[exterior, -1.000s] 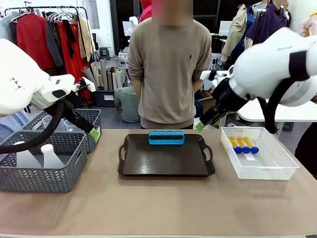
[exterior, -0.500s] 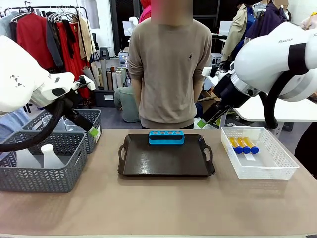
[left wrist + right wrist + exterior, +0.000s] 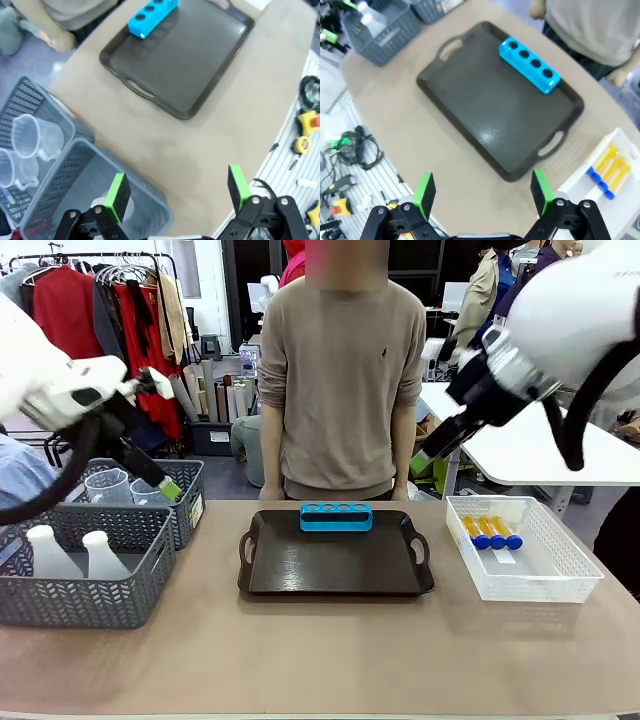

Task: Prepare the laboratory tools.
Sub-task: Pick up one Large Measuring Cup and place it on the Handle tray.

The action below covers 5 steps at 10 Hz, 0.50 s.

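The blue rack [image 3: 336, 516] stands on the tray [image 3: 330, 570] at its far edge. Its long axis runs along that edge, and its four holes face up, empty. The yellow tubes [image 3: 490, 532] lie right of the tray in the white mesh basket [image 3: 520, 598]. They lie side by side, their long axes running from the far side toward the robot, blue caps at the robot's end. Left of the tray, two flasks [image 3: 100, 552] stand upright in the nearer grey basket [image 3: 80, 602], and the beakers [image 3: 112, 485] stand in the farther grey basket [image 3: 188, 522] behind it.

The right tool [image 3: 425, 455] hangs high above the tray's far right corner with its jaws wide apart and empty. It is the nearer one to the tubes, which lie below it and further right of the tray. To lift one, it would likely need to close across a tube's narrow width. The left tool [image 3: 168, 488] hangs left of the tray over the two grey baskets, its jaws also spread and empty. The flasks and beakers are plainly within its reach.
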Available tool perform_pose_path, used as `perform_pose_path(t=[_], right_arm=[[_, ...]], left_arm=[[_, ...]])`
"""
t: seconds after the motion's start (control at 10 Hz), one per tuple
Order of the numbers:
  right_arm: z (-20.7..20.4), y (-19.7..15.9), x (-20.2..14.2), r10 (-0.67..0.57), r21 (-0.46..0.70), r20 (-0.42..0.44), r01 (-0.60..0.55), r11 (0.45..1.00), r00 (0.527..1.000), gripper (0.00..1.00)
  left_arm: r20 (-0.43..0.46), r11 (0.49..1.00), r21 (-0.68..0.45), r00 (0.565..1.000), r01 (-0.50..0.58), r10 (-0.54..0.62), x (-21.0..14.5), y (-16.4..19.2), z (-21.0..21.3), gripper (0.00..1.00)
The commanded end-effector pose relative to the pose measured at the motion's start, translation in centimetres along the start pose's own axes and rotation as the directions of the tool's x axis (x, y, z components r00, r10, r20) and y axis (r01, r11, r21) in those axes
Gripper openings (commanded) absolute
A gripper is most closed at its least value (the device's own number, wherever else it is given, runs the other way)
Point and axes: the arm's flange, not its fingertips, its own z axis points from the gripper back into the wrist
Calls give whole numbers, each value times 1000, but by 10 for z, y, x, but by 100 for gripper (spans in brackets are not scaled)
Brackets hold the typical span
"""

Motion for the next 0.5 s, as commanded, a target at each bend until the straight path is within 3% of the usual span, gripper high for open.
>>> perform_pose_path(t=[0.0, 0.4], right_arm=[[37, -3, 3, 26, 81, 48, -30, 996, 999, 100], [113, -9, 17, 40, 93, 109, -51, 994, 993, 100]], left_arm=[[7, 999, 2, 999, 48, -48, 7, 2, 34, 100], [116, 993, 26, 987, 113, -115, 23, 23, 91, 100]])
